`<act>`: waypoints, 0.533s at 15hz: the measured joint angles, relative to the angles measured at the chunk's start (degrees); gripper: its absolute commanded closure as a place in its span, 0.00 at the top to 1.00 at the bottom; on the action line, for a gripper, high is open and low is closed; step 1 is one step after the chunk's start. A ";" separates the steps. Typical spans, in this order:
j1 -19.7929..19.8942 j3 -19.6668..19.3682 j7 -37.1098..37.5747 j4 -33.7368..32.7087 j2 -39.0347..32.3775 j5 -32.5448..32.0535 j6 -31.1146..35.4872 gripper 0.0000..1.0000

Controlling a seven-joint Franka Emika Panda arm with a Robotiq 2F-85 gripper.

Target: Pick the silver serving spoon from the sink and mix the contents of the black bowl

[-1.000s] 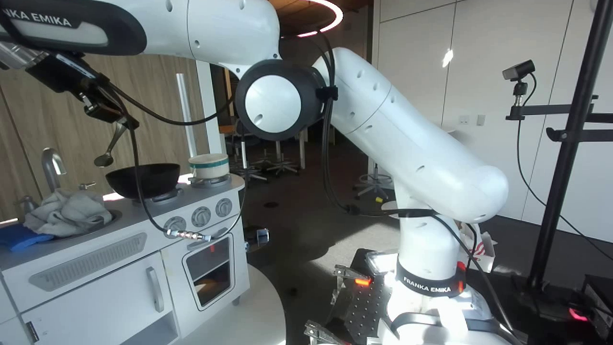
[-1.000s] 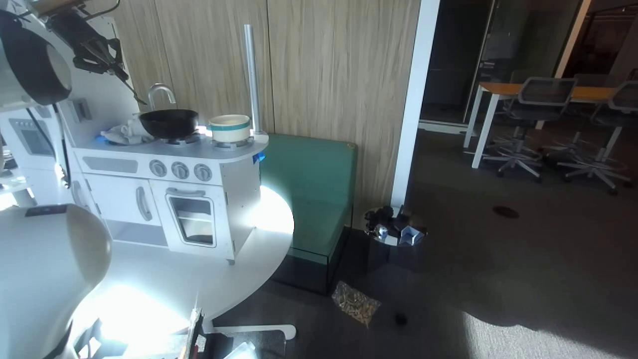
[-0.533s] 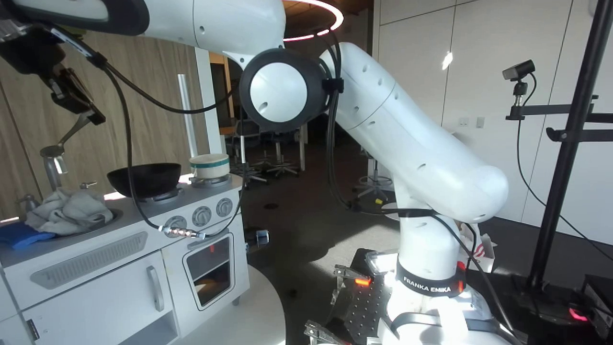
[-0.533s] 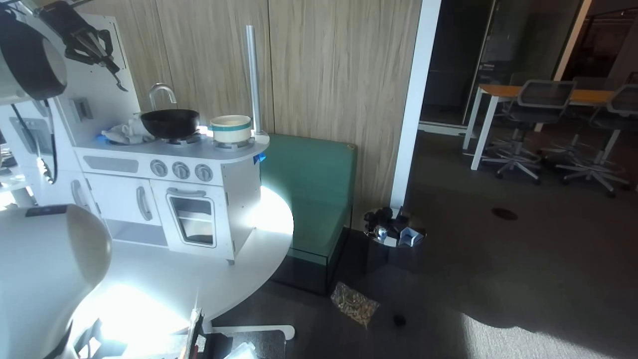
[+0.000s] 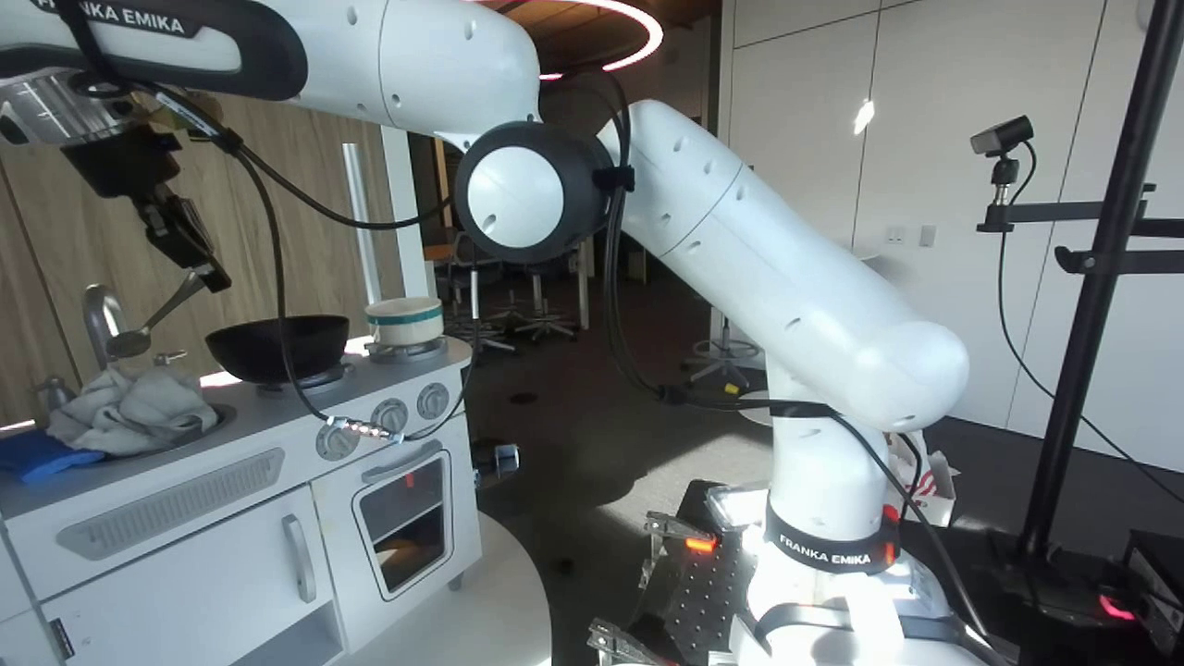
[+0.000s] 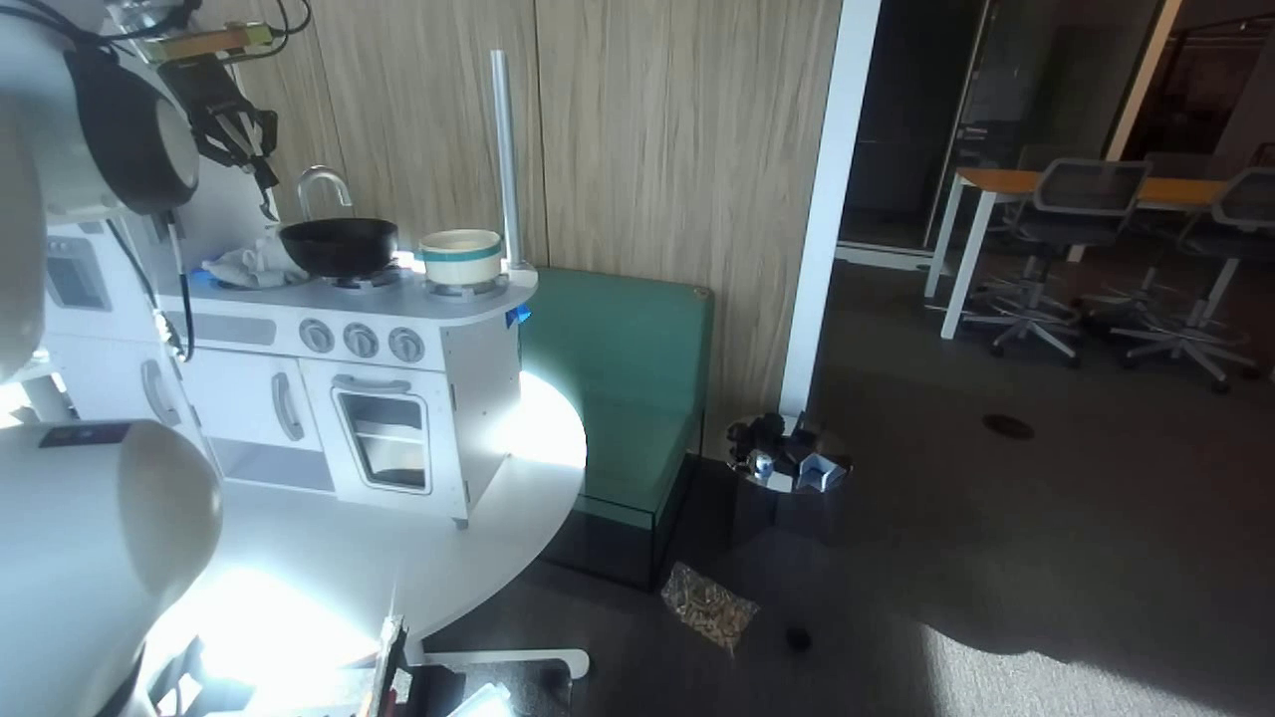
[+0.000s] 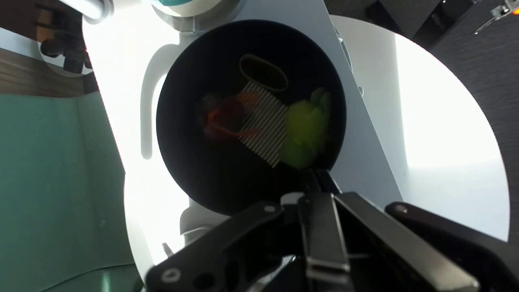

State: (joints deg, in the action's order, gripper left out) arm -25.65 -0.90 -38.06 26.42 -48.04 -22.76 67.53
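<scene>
The silver serving spoon point(image 5: 176, 301) hangs tilted from my gripper point(image 5: 211, 277), its head down and to the left, above the cloth and near the tap. The spoon also shows in an exterior view point(image 6: 267, 205), below the gripper point(image 6: 264, 177). My gripper is shut on the spoon's handle. The black bowl point(image 5: 277, 347) sits upright on a burner, to the right of the spoon and lower; it also shows in an exterior view point(image 6: 339, 249). In the wrist view the fingertips point(image 7: 318, 180) overlap the edge of the bowl point(image 7: 190, 162), which holds red-orange, yellow-green and ridged pieces.
A cream pot with a teal band point(image 5: 404, 319) stands on the burner beside the bowl. A grey cloth point(image 5: 134, 407) lies in the sink, with a blue item point(image 5: 42, 455) beside it. The curved tap point(image 5: 100, 319) rises behind. A pole point(image 5: 361, 222) stands behind the pot.
The gripper and spoon first moved left, away from the bowl, then down and slightly back right. The spoon is tilted more than one second ago. The bowl has not moved.
</scene>
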 measured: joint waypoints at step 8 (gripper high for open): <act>-1.52 0.54 -1.49 -0.02 -5.11 1.10 -0.08 0.01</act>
State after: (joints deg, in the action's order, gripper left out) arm -27.17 -0.36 -39.55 26.39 -53.16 -21.67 67.45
